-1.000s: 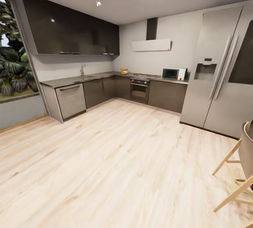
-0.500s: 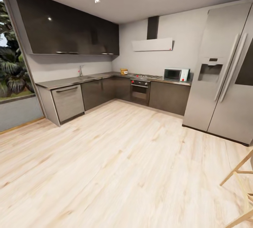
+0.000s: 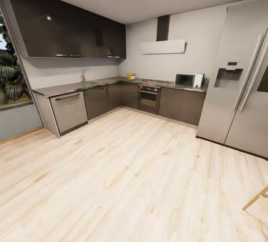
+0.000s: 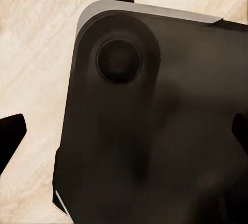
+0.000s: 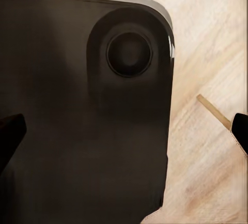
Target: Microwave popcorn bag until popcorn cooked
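Observation:
Across the kitchen, the small orange-brown popcorn bag stands on the grey countertop in the far corner, left of the steel hob. The pale mint microwave sits with its door closed on the worktop to the right of the hob. In the left wrist view my left gripper hangs open over the robot's dark base, its fingertips far apart and nothing between them. In the right wrist view my right gripper is also open and empty above the base.
A tall silver fridge stands at the right. A black oven sits under the hob, and a dishwasher ends the left run. A wooden chair leg pokes in at lower right. Pale wood floor stretches to the cabinets.
The whole head view has shifted: the camera has moved forward and turned, so the cabinets and fridge look nearer and the chair has nearly slid out at the right.

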